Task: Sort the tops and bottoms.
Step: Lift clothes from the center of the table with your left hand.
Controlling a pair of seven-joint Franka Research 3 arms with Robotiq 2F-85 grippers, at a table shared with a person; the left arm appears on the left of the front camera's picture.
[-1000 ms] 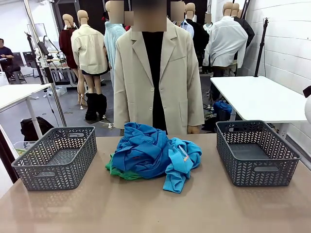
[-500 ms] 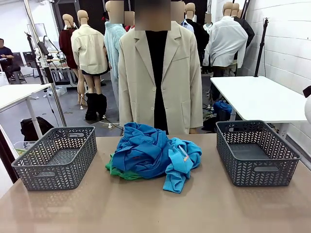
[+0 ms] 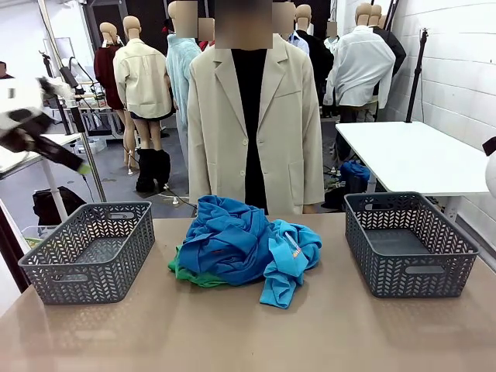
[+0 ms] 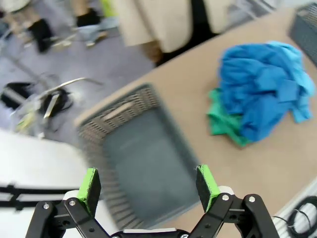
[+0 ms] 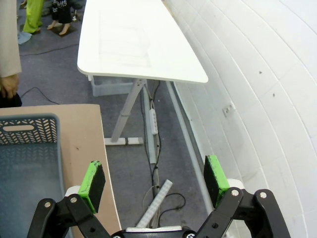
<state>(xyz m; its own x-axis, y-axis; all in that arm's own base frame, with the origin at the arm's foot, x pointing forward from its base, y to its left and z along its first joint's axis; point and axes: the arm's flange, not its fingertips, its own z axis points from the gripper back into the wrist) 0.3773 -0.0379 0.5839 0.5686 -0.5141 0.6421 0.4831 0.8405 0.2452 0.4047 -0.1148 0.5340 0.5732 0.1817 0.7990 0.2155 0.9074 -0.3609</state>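
Front view: tops (image 3: 232,236) heaped in the middle of the table (image 3: 232,333), w/ bottoms (image 3: 194,277) mostly buried underneath, just a green edge poking out at the pile's left. Pile sits between left basket (image 3: 101,271) and right basket (image 3: 403,275), prob. one bin per kind, each within an arm's reach. Person (image 3: 256,116) stands behind, not touching it.

Left wrist view: left gripper (image 4: 148,181) has its jaws spread wide, holding nothing, hovering over left basket; pile off to one side.

Right wrist view: right gripper (image 5: 154,182) spread wide too, empty, out past table edge beside right basket, prob. parked clear.
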